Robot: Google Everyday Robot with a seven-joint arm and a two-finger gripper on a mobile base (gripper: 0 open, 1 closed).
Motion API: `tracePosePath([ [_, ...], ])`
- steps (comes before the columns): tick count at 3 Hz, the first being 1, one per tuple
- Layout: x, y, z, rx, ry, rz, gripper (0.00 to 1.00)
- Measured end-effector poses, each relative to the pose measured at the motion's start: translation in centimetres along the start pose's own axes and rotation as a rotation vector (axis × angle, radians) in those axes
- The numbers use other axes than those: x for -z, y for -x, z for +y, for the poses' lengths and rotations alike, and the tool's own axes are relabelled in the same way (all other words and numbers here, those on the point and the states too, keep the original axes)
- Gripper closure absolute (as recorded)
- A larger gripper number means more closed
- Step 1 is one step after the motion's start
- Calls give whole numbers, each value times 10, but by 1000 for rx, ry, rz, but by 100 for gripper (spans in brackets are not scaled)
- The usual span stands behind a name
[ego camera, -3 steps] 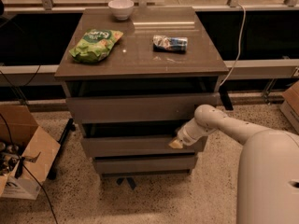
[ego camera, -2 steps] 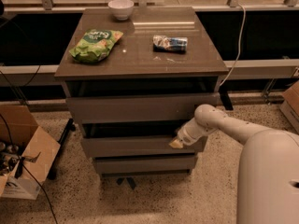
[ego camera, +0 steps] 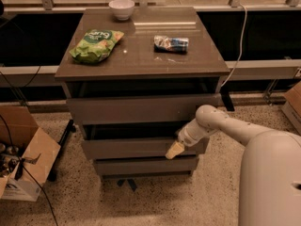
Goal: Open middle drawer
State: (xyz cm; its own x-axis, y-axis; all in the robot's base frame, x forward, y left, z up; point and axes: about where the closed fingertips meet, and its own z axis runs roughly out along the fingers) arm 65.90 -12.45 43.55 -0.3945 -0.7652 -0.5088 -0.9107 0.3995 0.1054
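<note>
The grey-brown cabinet has three stacked drawers. The middle drawer [ego camera: 131, 148] has a plain flat front and stands pulled out a little, with a dark gap above it. The upper drawer [ego camera: 141, 108] has a taller front; the lowest drawer [ego camera: 141, 165] is narrowest. My gripper [ego camera: 173, 150] is at the right part of the middle drawer's front, its cream tip against the front's bottom edge. The white arm reaches in from the lower right.
On the cabinet top [ego camera: 141, 55] lie a green chip bag [ego camera: 96, 44], a small blue-white packet [ego camera: 171, 43] and a white bowl [ego camera: 122, 8]. An open cardboard box [ego camera: 23, 159] stands on the floor at the left. A white cable [ego camera: 237, 46] hangs at the right.
</note>
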Motion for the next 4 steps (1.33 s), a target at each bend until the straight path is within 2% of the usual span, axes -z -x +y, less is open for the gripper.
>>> tracePosePath([
  [1,0,0,0,0,0,0,0],
  [2,-1,0,0,0,1,1,0],
  [3,-9,-2,1,46,21,6,0],
  [4,-22,-19,3,125,66,33,16],
])
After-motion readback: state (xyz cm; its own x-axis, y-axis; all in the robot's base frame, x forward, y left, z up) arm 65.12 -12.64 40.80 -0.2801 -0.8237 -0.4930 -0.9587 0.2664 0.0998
